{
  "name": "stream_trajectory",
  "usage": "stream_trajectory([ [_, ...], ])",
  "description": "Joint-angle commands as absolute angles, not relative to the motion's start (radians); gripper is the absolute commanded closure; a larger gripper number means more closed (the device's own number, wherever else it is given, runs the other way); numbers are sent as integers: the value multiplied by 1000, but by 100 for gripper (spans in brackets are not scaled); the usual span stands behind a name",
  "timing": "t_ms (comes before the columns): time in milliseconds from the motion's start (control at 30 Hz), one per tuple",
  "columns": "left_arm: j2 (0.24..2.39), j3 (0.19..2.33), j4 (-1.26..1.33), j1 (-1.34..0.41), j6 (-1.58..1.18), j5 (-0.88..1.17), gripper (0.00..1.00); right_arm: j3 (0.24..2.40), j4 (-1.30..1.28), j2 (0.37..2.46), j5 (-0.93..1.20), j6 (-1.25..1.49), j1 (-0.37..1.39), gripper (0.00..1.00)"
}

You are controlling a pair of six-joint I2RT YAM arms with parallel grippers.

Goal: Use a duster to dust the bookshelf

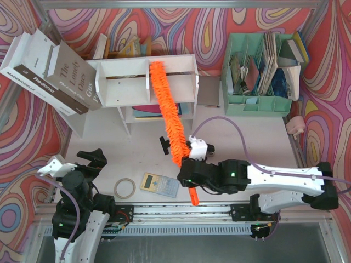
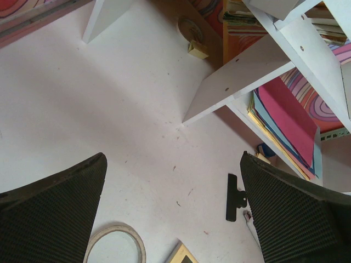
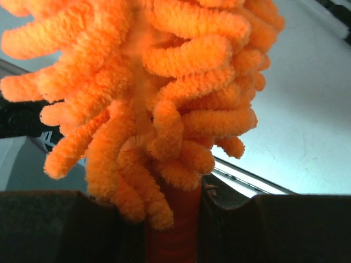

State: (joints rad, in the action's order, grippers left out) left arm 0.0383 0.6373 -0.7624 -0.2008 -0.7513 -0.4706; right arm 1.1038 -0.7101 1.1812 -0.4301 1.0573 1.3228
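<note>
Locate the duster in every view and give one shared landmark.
Top external: duster runs diagonally from the bookshelf top to the right claw.
Left wrist: not in it.
Right wrist: duster fills the upper frame, handle bottom centre.
Landmark: black clip, in top external and left wrist views.

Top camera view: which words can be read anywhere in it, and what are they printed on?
"The Lonely Ones": on the grey book left of the bookshelf.
"Fredonia": on the white spine, farthest left.
"MADEMOISELLE": on the white spine, farthest left.
The calculator and the papers in the green organizer: too small to read.
</note>
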Motion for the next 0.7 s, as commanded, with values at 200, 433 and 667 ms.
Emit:
stream_trajectory([
  [200,24,621,-749,-193,-743,-463,2,1147,-633,1224,-398,994,1327,100],
  [433,26,621,-746,-193,-742,-462,2,1071,-768,1138,-466,1165,1327,100],
  [667,29,621,-747,-193,-742,-461,1,1089,-866,1079,-550,1214,1327,100],
])
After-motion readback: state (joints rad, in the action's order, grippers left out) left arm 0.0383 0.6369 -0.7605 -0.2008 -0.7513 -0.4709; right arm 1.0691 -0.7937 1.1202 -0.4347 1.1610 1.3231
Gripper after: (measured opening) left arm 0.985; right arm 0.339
